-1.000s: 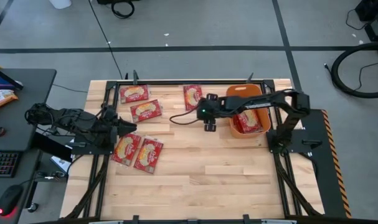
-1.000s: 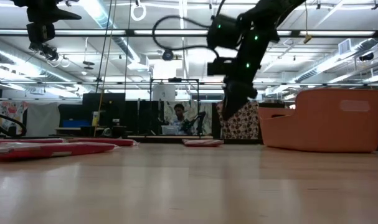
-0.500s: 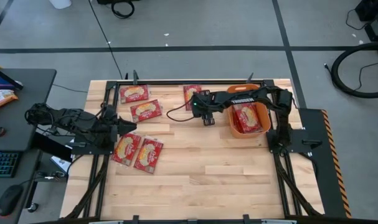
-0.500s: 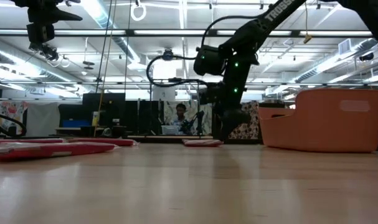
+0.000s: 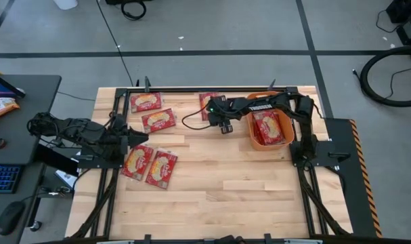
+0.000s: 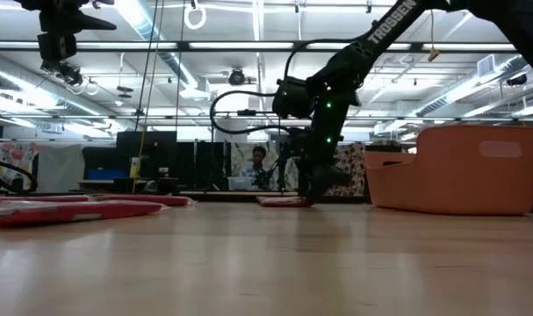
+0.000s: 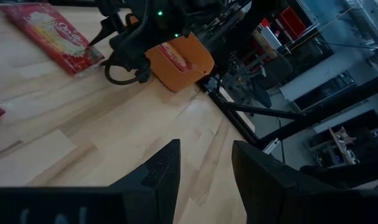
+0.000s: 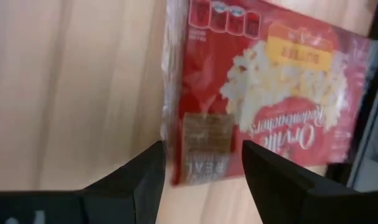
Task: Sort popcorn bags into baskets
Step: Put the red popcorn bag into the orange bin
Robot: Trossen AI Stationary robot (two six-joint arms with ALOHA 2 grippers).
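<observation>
While the left hand (image 7: 204, 171) waits spread, the right hand (image 8: 201, 165), fingers apart, hovers over a flat red popcorn packet (image 8: 263, 99) beside the orange plastic basket (image 5: 269, 129) on the wooden desk (image 5: 212, 183).

Red popcorn bags (image 5: 158, 120) with yellow-orange pictures, orange basket (image 5: 256, 140), pale wood table (image 5: 246, 190).

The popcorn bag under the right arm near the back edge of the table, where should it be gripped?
That popcorn bag lies flat on the table, so probably come straight down with the right tool and pinch its near short edge, which sits between the open fingers.
</observation>
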